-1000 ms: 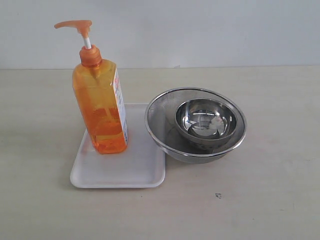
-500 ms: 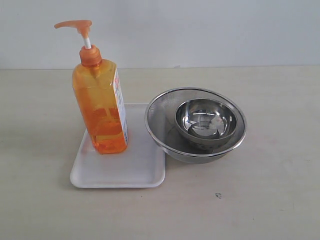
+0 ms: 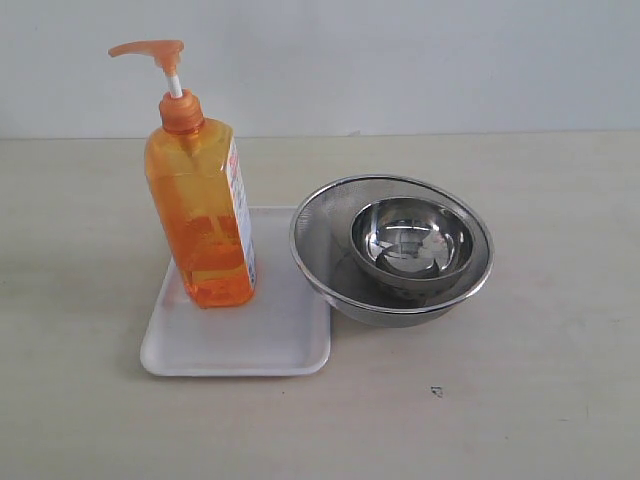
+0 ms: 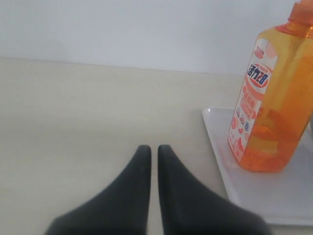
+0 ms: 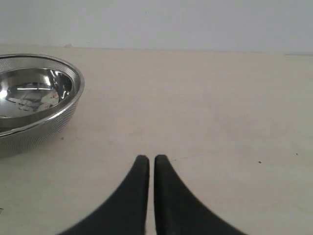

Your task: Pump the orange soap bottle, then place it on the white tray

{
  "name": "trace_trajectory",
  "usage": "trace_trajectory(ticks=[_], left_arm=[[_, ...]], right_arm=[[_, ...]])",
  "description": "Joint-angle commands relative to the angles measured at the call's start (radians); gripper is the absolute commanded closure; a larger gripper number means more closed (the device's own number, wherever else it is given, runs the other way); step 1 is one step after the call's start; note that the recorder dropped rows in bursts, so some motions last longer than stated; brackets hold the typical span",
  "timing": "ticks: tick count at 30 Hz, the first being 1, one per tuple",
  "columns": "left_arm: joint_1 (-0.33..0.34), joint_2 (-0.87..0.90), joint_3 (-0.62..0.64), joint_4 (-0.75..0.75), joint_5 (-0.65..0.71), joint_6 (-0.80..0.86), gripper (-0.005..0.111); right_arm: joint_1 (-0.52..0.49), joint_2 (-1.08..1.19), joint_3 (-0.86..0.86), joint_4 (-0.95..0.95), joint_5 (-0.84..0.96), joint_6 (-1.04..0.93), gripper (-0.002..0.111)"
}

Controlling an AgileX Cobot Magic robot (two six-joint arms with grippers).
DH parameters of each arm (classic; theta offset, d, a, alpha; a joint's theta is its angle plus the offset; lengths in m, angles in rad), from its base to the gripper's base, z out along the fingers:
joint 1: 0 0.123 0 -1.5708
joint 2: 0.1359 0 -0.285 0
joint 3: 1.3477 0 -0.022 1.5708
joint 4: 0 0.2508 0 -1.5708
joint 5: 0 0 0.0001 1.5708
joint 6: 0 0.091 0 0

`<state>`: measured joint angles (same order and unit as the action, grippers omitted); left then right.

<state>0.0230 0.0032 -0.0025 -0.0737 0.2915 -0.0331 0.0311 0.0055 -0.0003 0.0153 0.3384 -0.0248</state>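
over the last second we see no change: the bottle (image 3: pixel 200 220) stands upright on the tray (image 3: pixel 270 345) exactly as before, close to the tray's left edge, pump head raised on its white stem. nothing moves in the exterior view, and neither arm shows there. we judge the placing done; whether the pump was pressed cannot be told from these pictures.

the left gripper (image 4: pixel 153 149) has its 2 dark fingers pressed together, holding nothing, low over bare table (image 3: pixel 520 400). the bottle is ahead of it and off to one side, well apart, with the tray's edge between them. the right gripper (image 5: pixel 147 159) is likewise closed and empty, facing open table. 2 nested steel bowls (image 3: pixel 400 250) sit just beside the tray's right edge, off to one side of that gripper.
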Motion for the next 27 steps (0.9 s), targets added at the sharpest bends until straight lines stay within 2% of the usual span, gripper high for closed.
trace_trajectory(ticks=[1, 27], left_arm=[[0.003, -0.003, 0.003, 0.02, 0.004, 0.004, 0.102], [0.003, -0.003, 0.003, 0.019, 0.004, 0.041, 0.102]], right_arm=[[-0.002, -0.006, 0.0, 0.0, -0.004, -0.01, 0.107], [-0.002, -0.006, 0.0, 0.0, -0.004, -0.008, 0.107]])
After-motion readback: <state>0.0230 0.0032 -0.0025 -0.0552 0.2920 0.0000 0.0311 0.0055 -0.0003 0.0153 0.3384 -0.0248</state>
